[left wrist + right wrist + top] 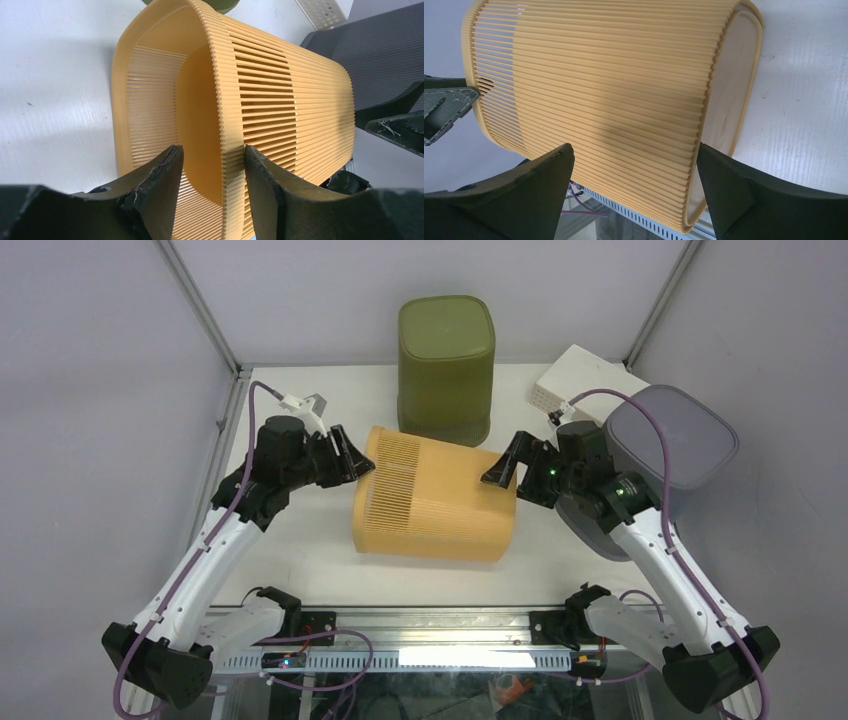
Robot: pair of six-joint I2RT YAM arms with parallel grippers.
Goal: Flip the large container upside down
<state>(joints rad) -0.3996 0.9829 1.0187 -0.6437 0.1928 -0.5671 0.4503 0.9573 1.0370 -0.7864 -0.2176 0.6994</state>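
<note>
From the top view, the yellow container lies on its side in the middle of the counter, mouth toward 9 o'clock and base toward 3 o'clock. The left hand sits at the mouth's 11 o'clock corner. The right hand hovers at the base's 1 o'clock corner. An olive container stands at 12 o'clock, a grey container at 3 o'clock, and a white box at 1 o'clock.

The left wrist view shows the left hand closing over the container's rim wall. One finger is inside the mouth and the other lies against the outer ribs.

In the right wrist view, the right hand is released, its fingers spread wide near the ribbed side of the container. I cannot tell whether they touch it.

The flip looks about half done: the container is tipped over but not yet inverted. The next move probably calls for the left hand to roll the rim down toward the counter. Meanwhile the right hand would steady or nudge the base upward, so the ribbed wall does not slip or slide sideways.
</note>
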